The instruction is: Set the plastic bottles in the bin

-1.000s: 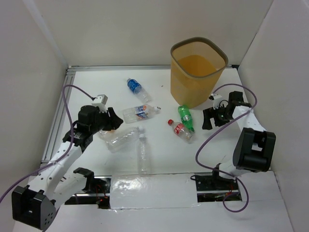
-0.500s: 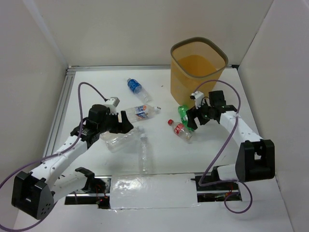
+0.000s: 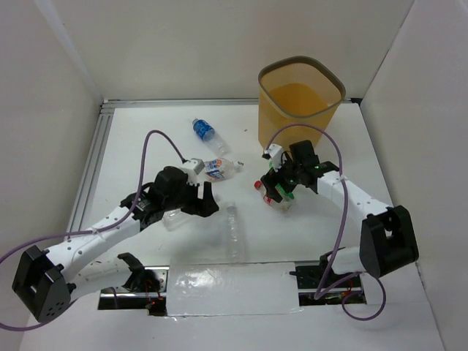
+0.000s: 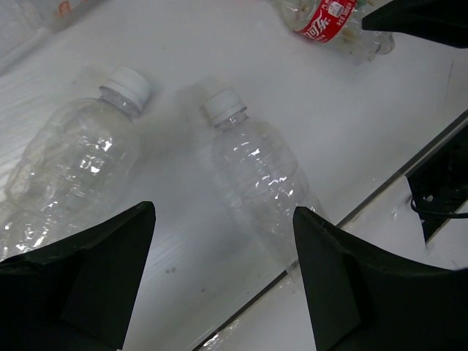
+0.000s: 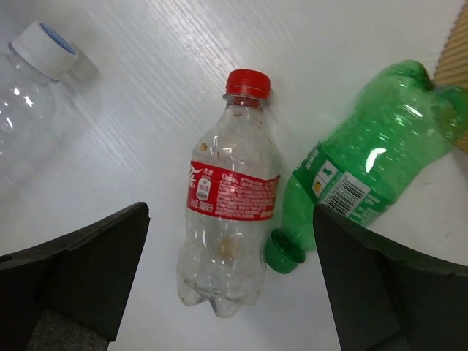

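Note:
The yellow-orange bin [image 3: 300,102] stands at the back right. My right gripper [image 3: 272,189] hovers open over a red-capped, red-labelled bottle [image 5: 230,212], which lies between the fingers in the right wrist view. A green bottle [image 5: 358,161] lies against it on the right. My left gripper [image 3: 207,199] is open and empty above two clear white-capped bottles, one on the left [image 4: 73,168] and one on the right [image 4: 256,168]. A blue-labelled bottle [image 3: 205,131] lies farther back. Another clear labelled bottle [image 3: 219,168] lies mid-table.
White walls close in the table on the left, back and right. A metal rail [image 3: 91,175] runs along the left edge. A shiny plastic sheet [image 3: 234,289] is taped at the front edge between the arm bases. Purple cables loop above both arms.
My left gripper opened and moved right toward the table's middle; the front clear bottle shifted right. My right arm swung left from beside the bin to above the red-capped and green bottles.

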Controlling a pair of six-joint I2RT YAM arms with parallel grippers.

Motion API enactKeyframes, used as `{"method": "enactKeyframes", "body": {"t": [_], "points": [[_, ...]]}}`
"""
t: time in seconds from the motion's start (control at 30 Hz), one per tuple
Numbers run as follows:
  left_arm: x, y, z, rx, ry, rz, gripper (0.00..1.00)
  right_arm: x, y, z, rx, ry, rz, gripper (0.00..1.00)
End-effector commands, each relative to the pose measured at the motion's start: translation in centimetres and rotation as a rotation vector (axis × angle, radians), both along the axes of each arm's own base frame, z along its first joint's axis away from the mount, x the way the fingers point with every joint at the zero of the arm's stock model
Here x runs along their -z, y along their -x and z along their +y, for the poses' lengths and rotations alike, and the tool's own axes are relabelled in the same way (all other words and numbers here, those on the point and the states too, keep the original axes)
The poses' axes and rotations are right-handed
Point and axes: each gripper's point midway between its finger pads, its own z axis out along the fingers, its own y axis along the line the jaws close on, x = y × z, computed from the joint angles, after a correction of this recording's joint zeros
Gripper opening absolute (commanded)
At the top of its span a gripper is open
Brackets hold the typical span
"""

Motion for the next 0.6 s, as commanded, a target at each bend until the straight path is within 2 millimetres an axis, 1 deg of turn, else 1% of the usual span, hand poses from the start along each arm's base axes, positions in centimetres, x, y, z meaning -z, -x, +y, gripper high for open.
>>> {"method": "enactKeyframes", "body": {"t": [0.0,0.03,0.07,0.1,0.13,0.17,0.2,0.23,0.27,0.3,0.33,0.37,0.43,0.5,0.53,0.57], "points": [[0.4,0.5,-1.0,-0.014,0.019,0.019,0.88,1.3,-0.8,0.9,-0.01,0.054,-0.043,1.0],[1.2,0.8,-1.0,-0.013,0.0,0.033,0.88,1.5,-1.0,1.1,-0.012,0.06,-0.05,1.0],[1.7,0.6,-0.9,-0.03,-0.011,0.046,0.88,2.0,-0.8,1.4,-0.021,0.069,-0.046,1.0],[1.7,0.9,-1.2,-0.019,-0.016,0.042,0.88,2.6,-0.8,1.2,-0.016,0.083,-0.032,1.0],[1.9,1.1,-1.7,-0.009,-0.014,0.052,0.88,2.5,-0.9,1.7,-0.028,0.078,-0.043,0.99],[2.0,1.1,-2.0,-0.006,-0.021,0.049,0.87,3.7,-0.5,1.2,-0.017,0.116,-0.035,0.96],[2.0,1.1,-2.0,-0.006,-0.022,0.049,0.87,4.1,-0.5,1.2,-0.018,0.121,-0.024,0.96],[2.2,1.1,-2.3,-0.009,-0.023,0.052,0.87,3.9,-0.8,1.4,-0.018,0.123,-0.044,0.94],[2.5,1.1,-2.3,-0.009,-0.032,0.061,0.87,4.7,-0.4,1.0,-0.005,0.138,-0.022,0.92],[2.2,1.1,-2.5,-0.007,-0.03,0.051,0.87,5.0,-0.4,0.8,0.002,0.146,-0.026,0.9],[2.5,1.3,-2.7,0.002,-0.038,0.059,0.87,5.3,-0.7,0.7,0.01,0.157,-0.029,0.87],[2.0,1.0,-3.0,0.002,-0.026,0.046,0.87,6.1,-0.2,0.5,0.008,0.168,-0.007,0.82],[2.9,1.5,-3.4,0.02,-0.045,0.065,0.87,6.6,-0.1,0.2,0.014,0.181,-0.001,0.79],[2.3,1.1,-4.2,0.037,-0.035,0.045,0.87,7.6,0.6,0.2,0.003,0.19,0.017,0.76],[2.9,1.5,-4.5,0.054,-0.045,0.063,0.87,7.8,0.7,0.1,0.003,0.19,0.018,0.74],[2.9,1.3,-4.7,0.054,-0.041,0.059,0.87,7.8,0.7,0.1,0.003,0.19,0.018,0.72]]}}
